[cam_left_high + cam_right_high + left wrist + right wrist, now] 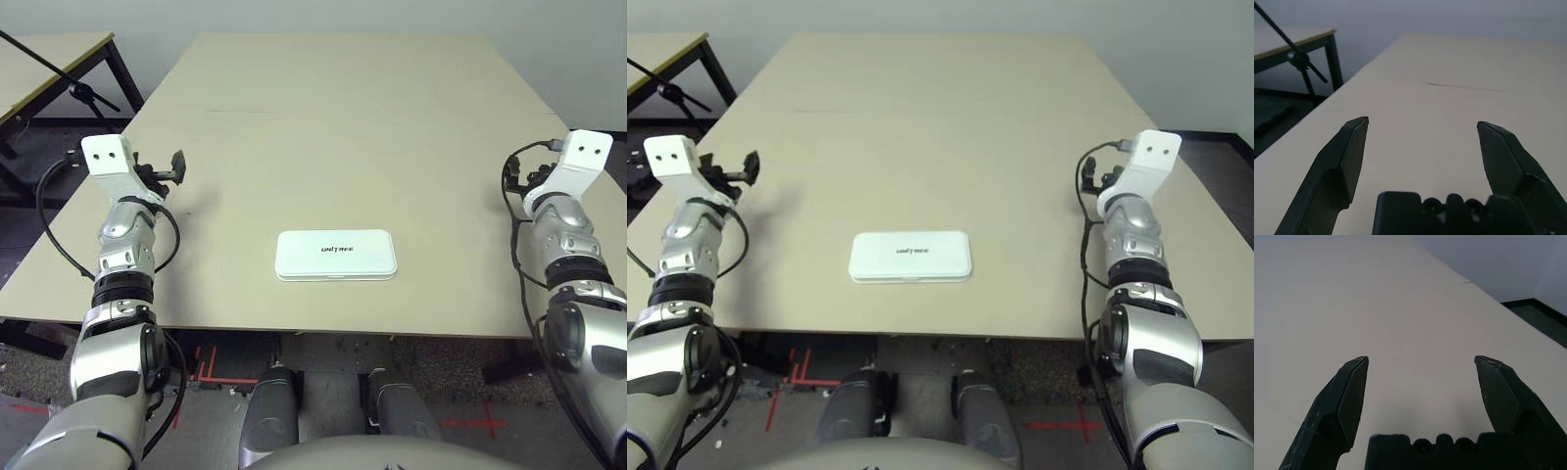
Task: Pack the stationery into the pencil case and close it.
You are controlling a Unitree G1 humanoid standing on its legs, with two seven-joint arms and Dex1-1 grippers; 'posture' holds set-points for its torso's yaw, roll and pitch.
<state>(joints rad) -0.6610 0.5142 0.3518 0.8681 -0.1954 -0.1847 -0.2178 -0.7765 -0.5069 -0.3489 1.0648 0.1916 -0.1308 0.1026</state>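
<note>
The pencil case (336, 255), a flat white box with rounded corners and small black logo text on its lid, lies closed near the middle of the table's front edge. The stationery is hidden or out of view. My left gripper (1422, 125) hovers over the table's left edge, well to the left of the case and a little farther back. It is open with nothing between its black fingers (177, 164). My right gripper (1421, 360) is raised at the table's right edge, far right of the case, open with only bare tabletop between its fingers.
The beige table (343, 117) stretches bare behind and beside the case. A second table (49, 59) with a black rod and clamp (83, 93) stands off the left side. Dark floor with red tape marks shows below the front edge.
</note>
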